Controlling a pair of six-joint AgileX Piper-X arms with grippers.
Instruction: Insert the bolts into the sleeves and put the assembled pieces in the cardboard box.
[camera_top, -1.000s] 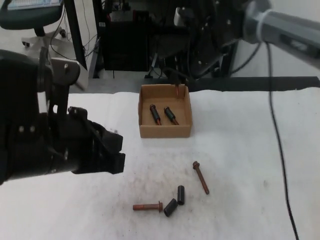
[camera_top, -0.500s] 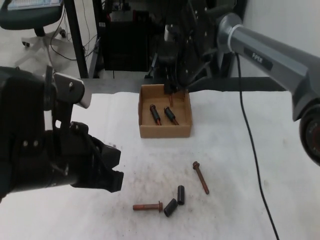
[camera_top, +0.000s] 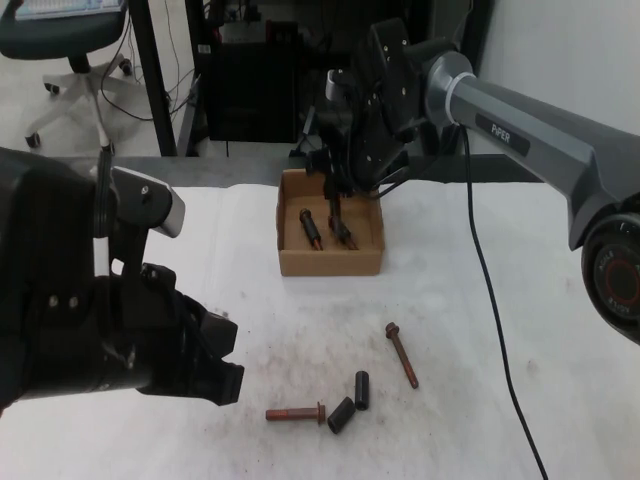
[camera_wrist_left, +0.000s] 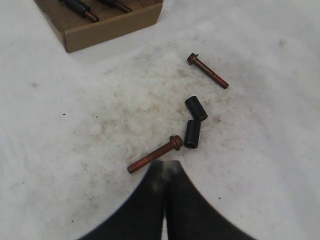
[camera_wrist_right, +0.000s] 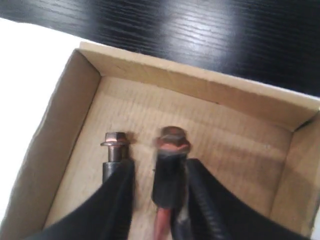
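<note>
1. White lettering runs along the grey link of the right arm (camera_top: 520, 125); it is not read out here.
2. The right claw (camera_wrist_right: 160, 167) hangs over the cardboard box (camera_wrist_right: 60, 125) with its fingers apart; an assembled piece (camera_wrist_right: 170, 172) sits between them, close against one finger and clear of the other; its long axis runs along the fingers, hex head pointing away from the wrist.
3. A second assembled piece (camera_wrist_right: 116, 142) lies parallel just outside the other finger, which partly covers its sleeve.
4. The left claw (camera_wrist_left: 164, 167) is closed, tips together, above the white cloth (camera_wrist_left: 60, 150); just ahead of the tips a loose bolt (camera_wrist_left: 154, 154) lies slanted, its head just beside a black sleeve (camera_wrist_left: 192, 133); a second sleeve (camera_wrist_left: 196, 108) lies beyond, then another bolt (camera_wrist_left: 208, 71); the box stands farthest ahead.
</note>
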